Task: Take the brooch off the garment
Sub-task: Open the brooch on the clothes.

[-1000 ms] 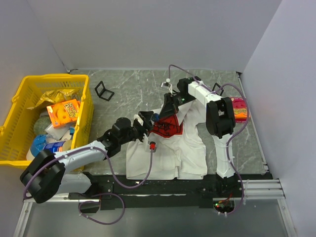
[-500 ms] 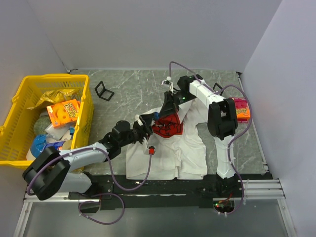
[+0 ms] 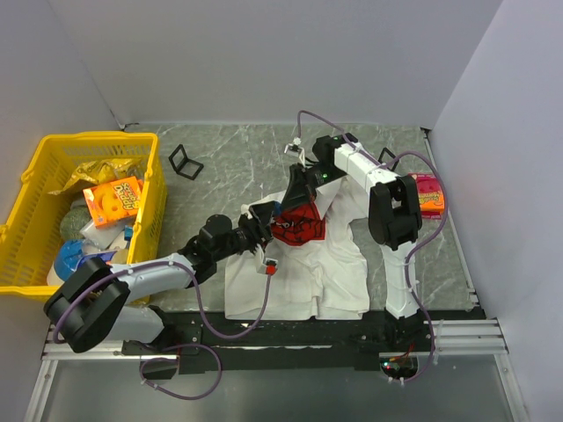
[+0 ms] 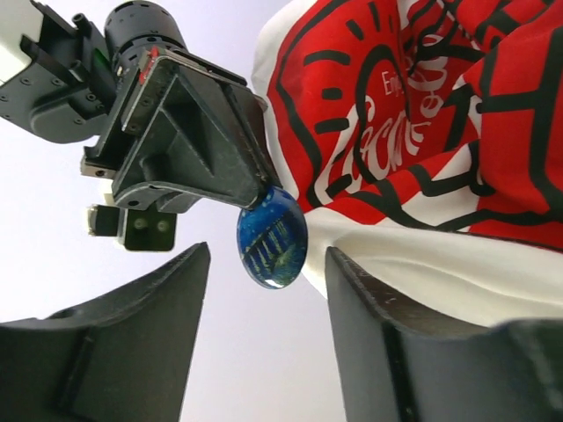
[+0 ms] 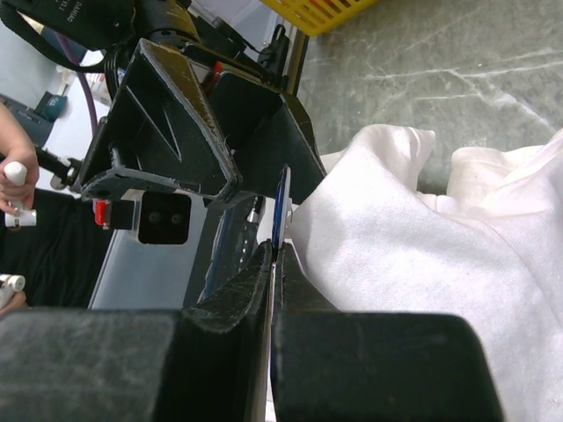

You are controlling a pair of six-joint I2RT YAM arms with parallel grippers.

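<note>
Blue enamel, one brooch (image 4: pixel 272 237): the right tool (image 4: pixel 257 186) is clamped on its rim. It sits untouched between the half-spread jaws of the left tool (image 4: pixel 266 255). One garment (image 4: pixel 413 132) bunches just beside both tools. Probably next: the left tool closes squarely, then pulls it away.
</note>
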